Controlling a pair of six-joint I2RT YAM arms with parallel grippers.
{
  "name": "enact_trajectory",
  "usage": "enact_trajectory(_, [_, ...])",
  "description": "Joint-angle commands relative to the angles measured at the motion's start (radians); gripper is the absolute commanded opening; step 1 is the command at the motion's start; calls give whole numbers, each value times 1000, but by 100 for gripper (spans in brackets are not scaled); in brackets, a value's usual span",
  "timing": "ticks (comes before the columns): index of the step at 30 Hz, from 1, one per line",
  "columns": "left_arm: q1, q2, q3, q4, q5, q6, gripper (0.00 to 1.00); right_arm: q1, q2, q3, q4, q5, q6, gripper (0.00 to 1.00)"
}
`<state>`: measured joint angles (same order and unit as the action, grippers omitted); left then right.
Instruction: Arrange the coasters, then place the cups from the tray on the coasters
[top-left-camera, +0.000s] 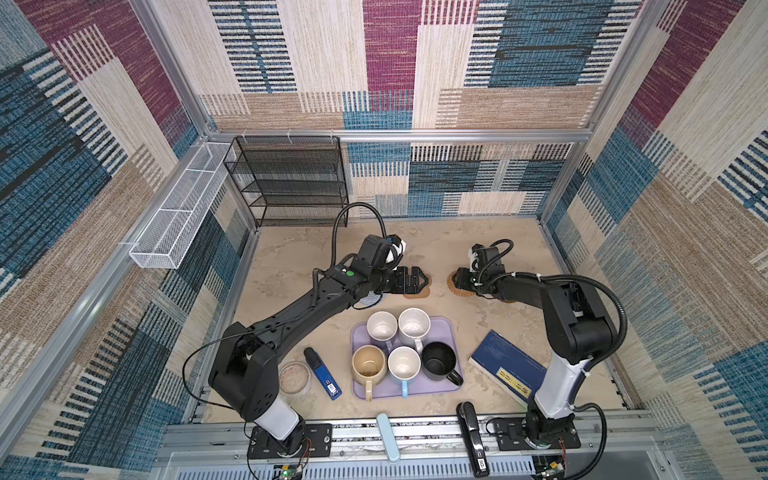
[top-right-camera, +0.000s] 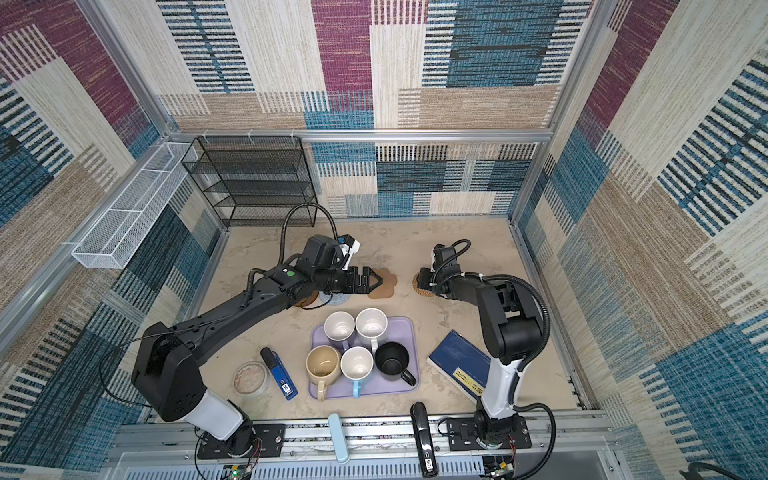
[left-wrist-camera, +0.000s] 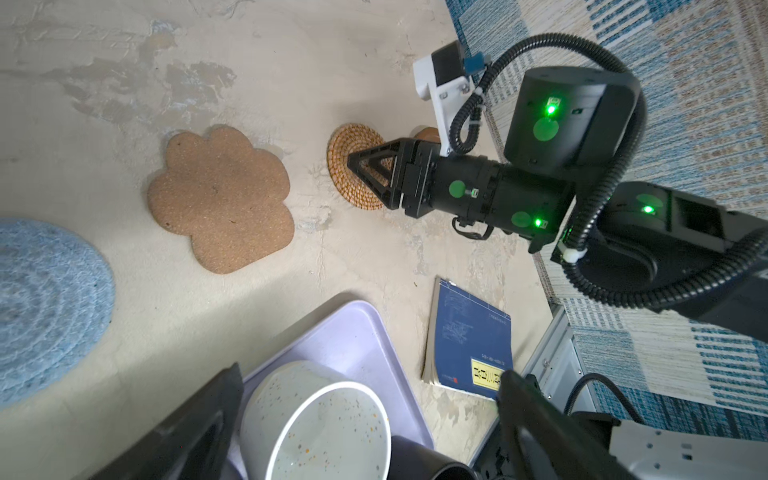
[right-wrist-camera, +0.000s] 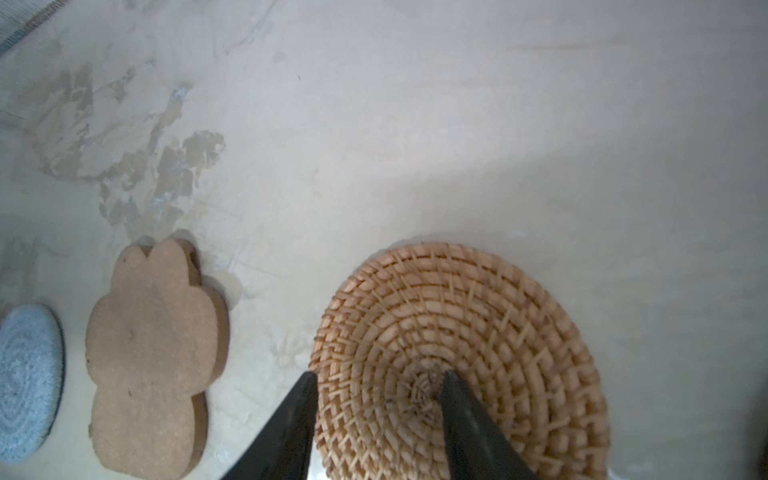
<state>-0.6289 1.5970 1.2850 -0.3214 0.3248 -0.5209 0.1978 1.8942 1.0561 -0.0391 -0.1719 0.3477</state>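
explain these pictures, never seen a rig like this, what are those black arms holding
Two black robot arms work on a beige tabletop, each ending in a two-finger gripper. Two pictures look down from overhead; two come from cameras on the arms' wrists. Five handled mugs stand on a flat lavender plastic tray, beside a dark blue book. Beyond lie a tan flower-shaped coaster, a pale blue woven round coaster and a woven rattan round coaster. The left gripper is open, holding nothing. The right gripper straddles part of the rattan coaster; whether it grips is unclear.
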Motion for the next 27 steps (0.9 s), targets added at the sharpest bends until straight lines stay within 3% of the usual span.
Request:
enact_trajectory(1, [3, -2, -6, 14, -3, 10, 98, 8, 40, 16, -134, -11, 3, 51])
enact_trajectory(27, [11, -51, -103, 91, -7, -39, 99, 54, 53, 87, -180, -43, -4, 50])
